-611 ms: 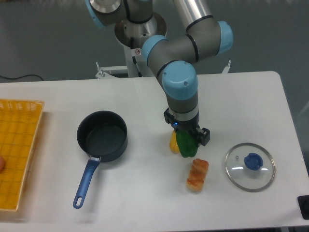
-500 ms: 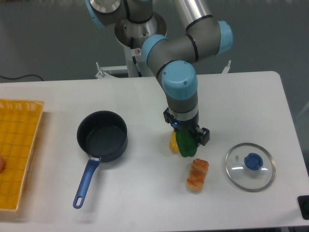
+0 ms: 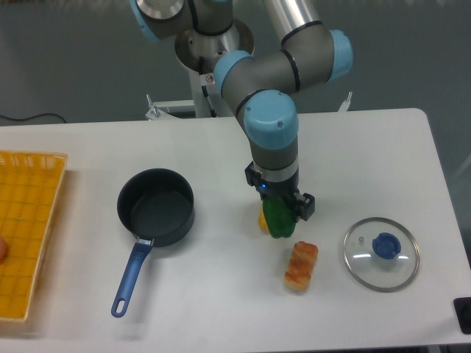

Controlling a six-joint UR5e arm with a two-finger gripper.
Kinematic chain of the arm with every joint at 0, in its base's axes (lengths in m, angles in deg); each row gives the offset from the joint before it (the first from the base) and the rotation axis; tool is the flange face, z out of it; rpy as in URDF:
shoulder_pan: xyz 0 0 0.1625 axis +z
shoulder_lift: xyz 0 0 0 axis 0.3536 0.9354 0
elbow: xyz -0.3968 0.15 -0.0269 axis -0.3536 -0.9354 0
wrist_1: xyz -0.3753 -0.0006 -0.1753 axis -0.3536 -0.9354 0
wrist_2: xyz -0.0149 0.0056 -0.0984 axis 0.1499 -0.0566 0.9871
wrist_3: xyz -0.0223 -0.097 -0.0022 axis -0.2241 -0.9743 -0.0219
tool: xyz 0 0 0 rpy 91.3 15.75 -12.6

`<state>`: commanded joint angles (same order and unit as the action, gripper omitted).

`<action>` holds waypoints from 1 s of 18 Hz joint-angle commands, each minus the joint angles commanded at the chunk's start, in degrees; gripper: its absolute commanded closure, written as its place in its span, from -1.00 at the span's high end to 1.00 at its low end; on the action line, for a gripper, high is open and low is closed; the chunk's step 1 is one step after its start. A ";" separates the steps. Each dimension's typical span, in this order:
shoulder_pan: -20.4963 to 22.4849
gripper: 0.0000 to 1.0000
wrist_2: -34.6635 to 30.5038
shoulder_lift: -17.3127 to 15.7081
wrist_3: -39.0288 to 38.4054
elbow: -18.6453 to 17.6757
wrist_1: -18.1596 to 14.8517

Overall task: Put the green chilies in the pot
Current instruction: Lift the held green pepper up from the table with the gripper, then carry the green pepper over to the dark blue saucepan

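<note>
The gripper (image 3: 280, 213) is clamped on the green chilies (image 3: 279, 218), well above the table (image 3: 221, 294).

You have almost nothing to read here. The only sign is a small round red-ringed sticker (image 3: 210, 79) on the robot arm (image 3: 254, 70) near its base column, and its symbol is too small for you to make out. You will find no readable words, brands or numbers on the arm, the pot (image 3: 156, 207), the glass lid (image 3: 381, 254), the yellow basket (image 3: 26, 228) or the table (image 3: 221, 309).
</note>
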<state>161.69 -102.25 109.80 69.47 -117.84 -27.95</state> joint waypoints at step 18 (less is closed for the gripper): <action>-16.43 0.17 0.62 -4.66 -21.35 -3.69 0.88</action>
<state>145.26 -101.63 105.14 48.12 -121.53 -27.08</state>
